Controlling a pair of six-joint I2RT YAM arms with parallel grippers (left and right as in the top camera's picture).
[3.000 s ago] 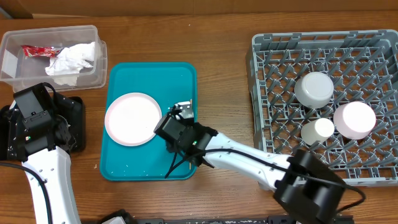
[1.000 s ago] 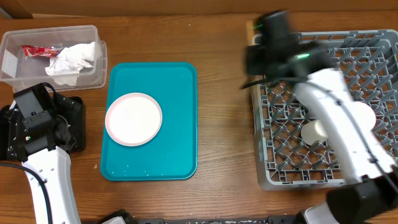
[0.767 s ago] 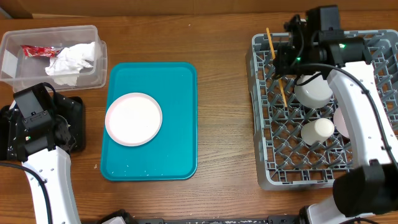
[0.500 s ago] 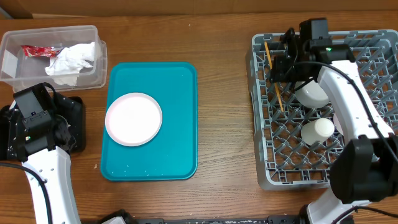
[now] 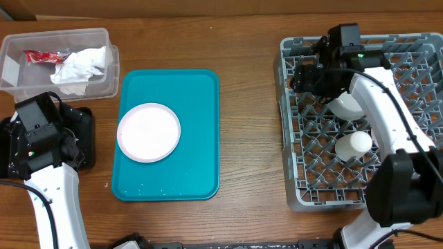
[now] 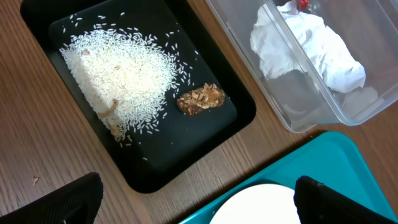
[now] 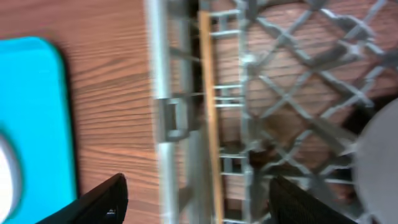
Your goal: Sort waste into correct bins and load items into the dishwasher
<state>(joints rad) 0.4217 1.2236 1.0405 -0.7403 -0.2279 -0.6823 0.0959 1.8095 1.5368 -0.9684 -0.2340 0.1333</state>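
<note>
- My right gripper (image 7: 198, 186) hangs over the grey dish rack (image 5: 360, 180), at the corner that sits top left in the overhead view
- Its jaws are spread wide and grasp nothing
- A thin wooden stick (image 7: 208, 112) lies lengthwise just inside the rack's outer wall; in my wrist view it runs between my two fingers (image 7: 93, 199), apart from both
- The white bowl (image 5: 345, 106) sits in the rack just beside my right wrist, and the small white cup (image 5: 353, 144) stands near it, further from the corner
- The large round plate (image 5: 148, 132) lies flat on the left half of the teal serving tray (image 5: 197, 111), well apart from the rack
- My left gripper (image 6: 198, 183) hovers above the table (image 5: 249, 41) at the edge of the black tray (image 6: 149, 174), jaws released, nothing between them
- The black tray holds a loose heap of rice (image 6: 118, 74), with the brown lump (image 6: 200, 99) just beside the heap among a few scattered grains
- The clear tub (image 6: 311, 118) stands just beside the black tray and holds the crumpled white tissues (image 6: 308, 46)
- The red wrapper (image 5: 43, 57) lies in the same tub, touching the tissues
</note>
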